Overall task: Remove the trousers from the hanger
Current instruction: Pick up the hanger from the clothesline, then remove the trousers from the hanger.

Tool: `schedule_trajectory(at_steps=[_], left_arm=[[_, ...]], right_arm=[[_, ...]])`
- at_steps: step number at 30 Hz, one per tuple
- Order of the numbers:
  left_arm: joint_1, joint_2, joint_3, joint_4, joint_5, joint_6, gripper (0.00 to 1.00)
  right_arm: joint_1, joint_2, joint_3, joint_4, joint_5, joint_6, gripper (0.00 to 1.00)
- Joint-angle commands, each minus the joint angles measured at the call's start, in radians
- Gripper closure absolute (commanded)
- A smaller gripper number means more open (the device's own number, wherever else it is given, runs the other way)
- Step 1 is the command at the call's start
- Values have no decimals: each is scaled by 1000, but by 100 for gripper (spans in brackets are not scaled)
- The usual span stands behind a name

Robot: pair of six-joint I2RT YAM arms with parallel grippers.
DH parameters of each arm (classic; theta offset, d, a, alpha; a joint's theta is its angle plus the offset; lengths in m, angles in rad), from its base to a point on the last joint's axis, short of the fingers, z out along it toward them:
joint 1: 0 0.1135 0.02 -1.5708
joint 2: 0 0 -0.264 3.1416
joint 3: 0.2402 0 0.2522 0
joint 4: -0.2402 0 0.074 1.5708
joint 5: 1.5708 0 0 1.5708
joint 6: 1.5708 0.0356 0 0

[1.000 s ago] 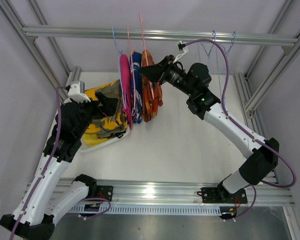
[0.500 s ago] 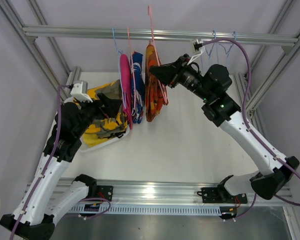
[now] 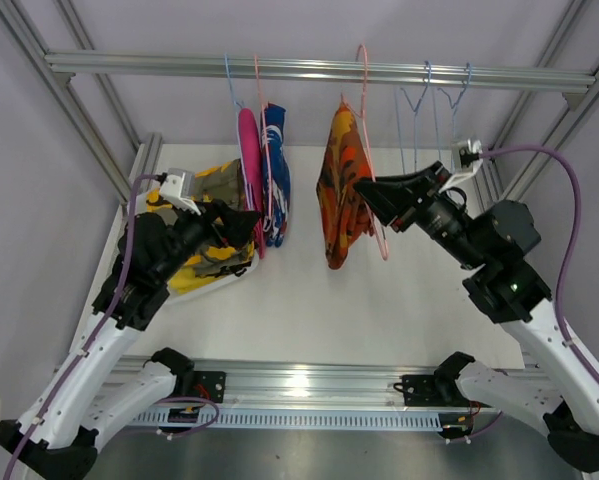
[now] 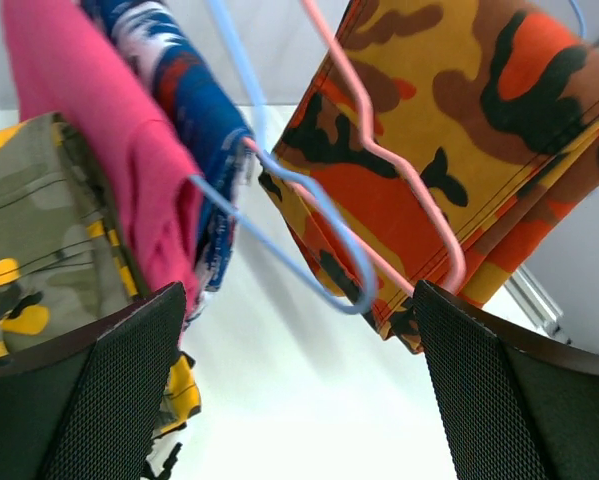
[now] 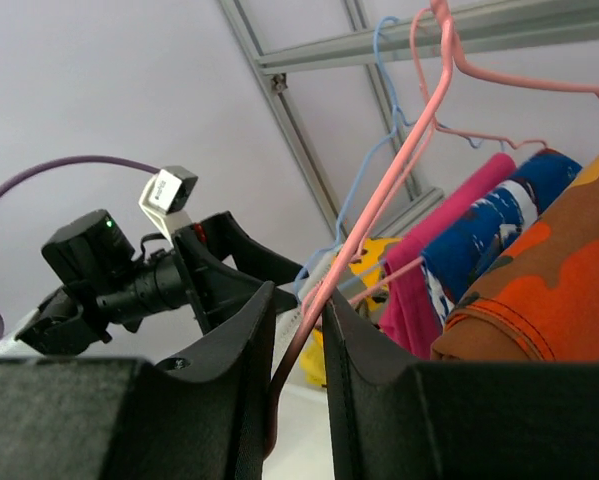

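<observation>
My right gripper (image 3: 371, 203) is shut on the lower wire of a pink hanger (image 3: 360, 62) that carries the orange camouflage trousers (image 3: 343, 186), held right of the other clothes. In the right wrist view the wire (image 5: 371, 206) runs between my shut fingers (image 5: 237, 350). The magenta pink trousers (image 3: 247, 150) and the blue-and-white patterned trousers (image 3: 275, 160) hang from the rail (image 3: 159, 65). The plain yellow trousers (image 3: 187, 272) and the yellow-and-dark camouflage trousers (image 3: 219, 184) lie in a white basket at the left. My left gripper (image 3: 247, 222) is open and empty beside the hanging pairs, and the left wrist view shows the orange trousers (image 4: 459, 130) ahead.
Two empty blue hangers (image 3: 419, 100) hang on the rail at the right. Metal frame posts (image 3: 539, 140) stand at both sides. The white table (image 3: 309, 300) lies below.
My right gripper has carried the pink hanger with the orange camouflage trousers to the right, away from the magenta and blue pairs. My left gripper has shifted slightly right.
</observation>
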Motion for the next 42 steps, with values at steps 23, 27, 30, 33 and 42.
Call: schedule_trajectory(at_steps=[23,27,30,33,42], left_arm=[[-780,197,-24,83,-720,215,1],[-887,248,-46,182,-851,195,1],[-947,316,-60,299,-972,207,1],[-996,417,-50,414,-1082,276,1],[-1029,631,-5,589,-1150,347,1]], right_arm=[[5,-402,-429,17,185,-94,100],[5,-410,-459,19,187,-99,100],[5,-405,-472,22,189,-97,100],[5,-402,-479,28,189,-94,100],[4,-379,-466,33,173,-63,100]])
